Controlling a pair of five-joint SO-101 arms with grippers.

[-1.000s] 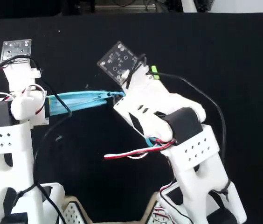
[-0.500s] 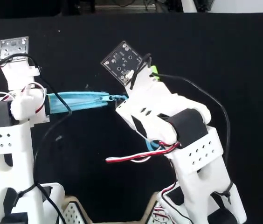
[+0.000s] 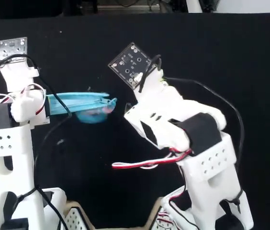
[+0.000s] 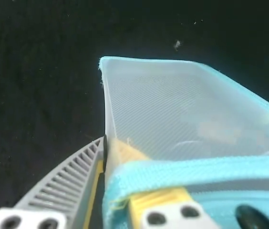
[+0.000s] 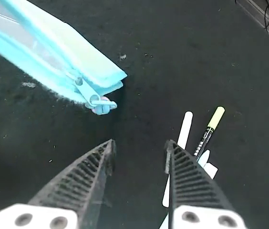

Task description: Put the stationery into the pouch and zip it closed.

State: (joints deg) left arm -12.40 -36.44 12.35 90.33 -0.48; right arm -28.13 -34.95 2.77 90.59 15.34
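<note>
The left claw (image 4: 111, 150) pinches one short end of the turquoise mesh pouch (image 3: 80, 103) and holds it out sideways over the black desk (image 3: 221, 57), probably so the fabric stays steady for work on the zip. At the pouch's free end the zipper pull (image 5: 96, 101) hangs loose, and the right claw (image 5: 139, 144) hovers just beside it, partly open and gripping nothing. A white pen (image 5: 182, 138) and a yellow-capped marker (image 5: 211, 126) lie on the desk near that claw, so packing looks unfinished.
</note>
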